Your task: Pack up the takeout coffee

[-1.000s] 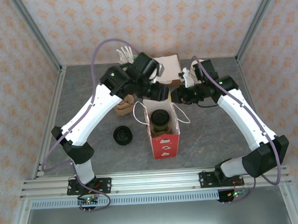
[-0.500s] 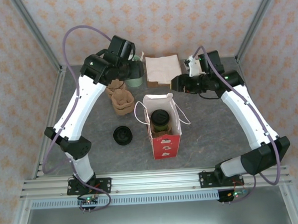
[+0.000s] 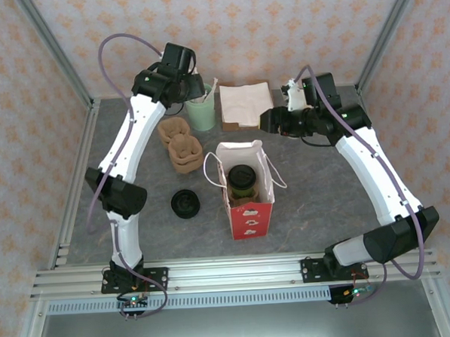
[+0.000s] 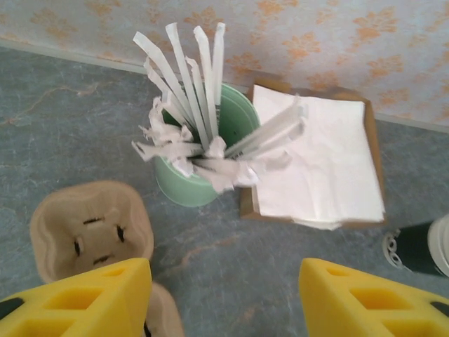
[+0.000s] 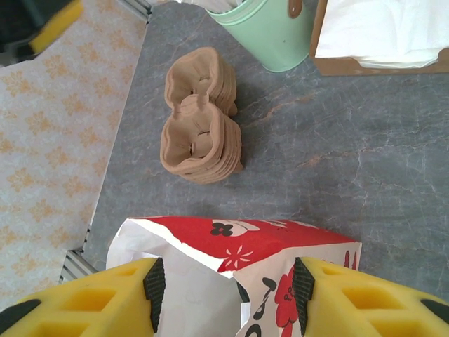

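COFFEE BAGGED, ARMS CLEAR. At ctr frame in the top view, the takeout coffee (image 3: 241, 177) stands upright inside the red-and-white paper bag (image 3: 250, 215), black lid up and the bag mouth open around it.

We see the left gripper (image 3: 193, 88) hovering at upper left by the mint-green cup (image 3: 202, 113) of stirrers. Its wrist cam shows yellow fingers (image 4: 84, 295) well apart w/ nothing btwn them. The right gripper (image 3: 269, 122) hangs right of ctr, near the bag's far rim. Its wrist cam shows the jaws likewise parted and empty, w/ the bag edge below.

Pulp cup carriers (image 3: 180, 147) and a loose black disc (image 3: 185, 204) lie left of the bag, and napkins (image 3: 244, 103) sit at top ctr.

We judge the coffee light but easily crushed: it has a thin paper wall and a smooth lid that could slip or pop off. The best hold, in our view, is gently across the sidewall just under the lid rim, kept upright, w/ no squeeze on the lid itself.
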Action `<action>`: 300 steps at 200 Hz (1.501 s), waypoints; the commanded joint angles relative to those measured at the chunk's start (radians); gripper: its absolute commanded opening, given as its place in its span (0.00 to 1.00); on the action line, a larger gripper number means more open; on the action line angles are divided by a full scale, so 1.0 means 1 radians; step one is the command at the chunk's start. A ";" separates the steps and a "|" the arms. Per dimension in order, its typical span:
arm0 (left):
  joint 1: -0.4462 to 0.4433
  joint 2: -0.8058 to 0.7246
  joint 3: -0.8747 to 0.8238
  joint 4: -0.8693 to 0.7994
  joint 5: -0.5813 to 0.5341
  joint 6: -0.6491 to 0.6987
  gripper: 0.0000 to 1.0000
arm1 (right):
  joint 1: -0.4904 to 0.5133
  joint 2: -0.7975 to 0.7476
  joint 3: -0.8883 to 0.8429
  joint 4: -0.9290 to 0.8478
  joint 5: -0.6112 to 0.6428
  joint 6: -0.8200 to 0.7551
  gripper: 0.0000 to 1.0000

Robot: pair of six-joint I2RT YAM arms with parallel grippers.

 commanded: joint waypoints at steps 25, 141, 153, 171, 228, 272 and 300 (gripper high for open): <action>0.069 0.119 0.136 0.065 -0.025 -0.053 0.54 | -0.007 -0.045 -0.032 0.054 0.041 0.019 0.53; 0.186 0.305 0.346 0.163 -0.037 -0.075 0.50 | -0.006 -0.059 -0.084 0.134 0.172 0.128 0.51; 0.189 0.315 0.345 0.177 -0.017 -0.036 0.50 | -0.006 -0.066 -0.092 0.134 0.178 0.128 0.50; 0.194 0.335 0.339 0.202 0.004 -0.029 0.50 | -0.006 -0.081 -0.126 0.162 0.154 0.143 0.50; 0.227 0.410 0.342 0.263 0.077 -0.086 0.49 | -0.007 -0.154 -0.211 0.244 0.113 0.215 0.48; 0.235 0.450 0.350 0.324 0.083 -0.092 0.51 | 0.000 -0.256 -0.313 0.261 0.166 0.256 0.47; 0.239 0.481 0.363 0.371 0.124 -0.108 0.48 | 0.003 -0.299 -0.355 0.273 0.193 0.276 0.47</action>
